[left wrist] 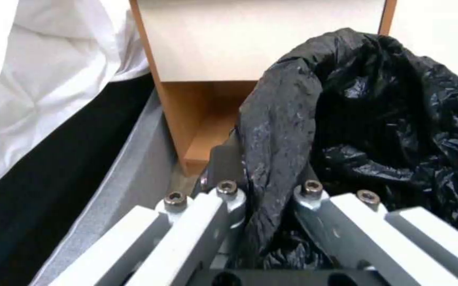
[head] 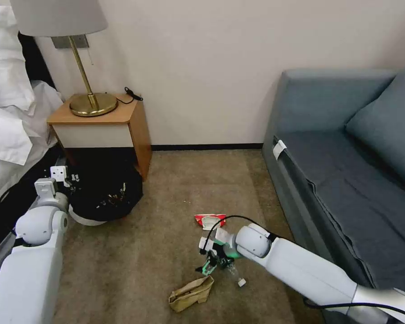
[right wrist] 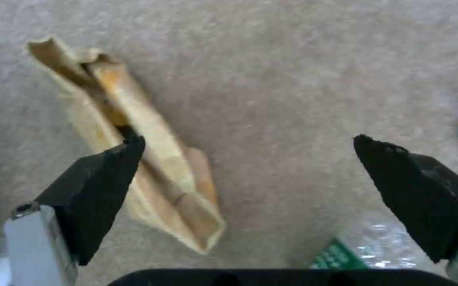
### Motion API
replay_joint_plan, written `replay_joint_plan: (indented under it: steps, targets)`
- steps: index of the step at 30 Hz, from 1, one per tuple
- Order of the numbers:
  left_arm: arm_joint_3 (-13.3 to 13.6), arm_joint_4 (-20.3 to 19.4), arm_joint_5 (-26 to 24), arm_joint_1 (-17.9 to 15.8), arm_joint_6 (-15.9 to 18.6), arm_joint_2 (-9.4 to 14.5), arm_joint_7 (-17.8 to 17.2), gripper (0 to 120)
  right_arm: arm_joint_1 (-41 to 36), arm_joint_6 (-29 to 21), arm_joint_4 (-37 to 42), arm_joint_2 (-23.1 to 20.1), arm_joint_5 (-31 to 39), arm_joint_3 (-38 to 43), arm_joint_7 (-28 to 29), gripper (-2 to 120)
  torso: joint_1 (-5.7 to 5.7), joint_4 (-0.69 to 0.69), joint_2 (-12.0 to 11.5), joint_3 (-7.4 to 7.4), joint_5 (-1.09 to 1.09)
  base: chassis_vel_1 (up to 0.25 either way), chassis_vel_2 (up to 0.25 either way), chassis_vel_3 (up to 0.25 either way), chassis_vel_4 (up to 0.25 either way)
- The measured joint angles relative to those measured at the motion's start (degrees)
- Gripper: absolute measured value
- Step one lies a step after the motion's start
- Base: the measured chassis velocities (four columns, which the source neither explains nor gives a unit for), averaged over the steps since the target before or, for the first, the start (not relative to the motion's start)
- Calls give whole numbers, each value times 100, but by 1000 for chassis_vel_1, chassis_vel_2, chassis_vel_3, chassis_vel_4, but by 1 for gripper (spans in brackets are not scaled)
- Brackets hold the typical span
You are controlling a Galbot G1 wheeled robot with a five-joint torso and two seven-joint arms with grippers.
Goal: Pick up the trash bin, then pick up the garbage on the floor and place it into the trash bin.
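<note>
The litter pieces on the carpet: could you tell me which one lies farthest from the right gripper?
The red-and-white packet, lying beyond the open right gripper. The small clear bottle with green label sits beside the gripper, and the crumpled brown paper bag just below it.

Bedroom, prob. hotel rm: bed w/ white linen (head: 6,121) at left, wooden nightstand (head: 101,123) w/ brass lamp (head: 83,67), grey-blue sofa (head: 346,148) at right, beige carpet (head: 175,189), plain wall w/ dark skirting.

trash bin (head: 91,219): white, crinkled black liner
paper bag (head: 191,293): crumpled brown
packet (head: 210,221): red and white
bottle (right wrist: 369,250): clear, green label
carpet (head: 135,270): beige-brown
sofa (head: 346,180), right: grey-blue
nightstand (head: 104,123), far left: orange wood, cream front
lamp (head: 92,102): brass base
</note>
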Motion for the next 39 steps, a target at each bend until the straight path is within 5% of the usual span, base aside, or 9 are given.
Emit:
replay_joint_plan:
  steps: [39]
  targets:
    - [-12, -98, 11, 231, -88, 41, -21, 5, -601, 679, -1222, 1049, -1488, 284, -458, 100, 0, 0, 0, 0, 0, 0, 0, 0, 0]
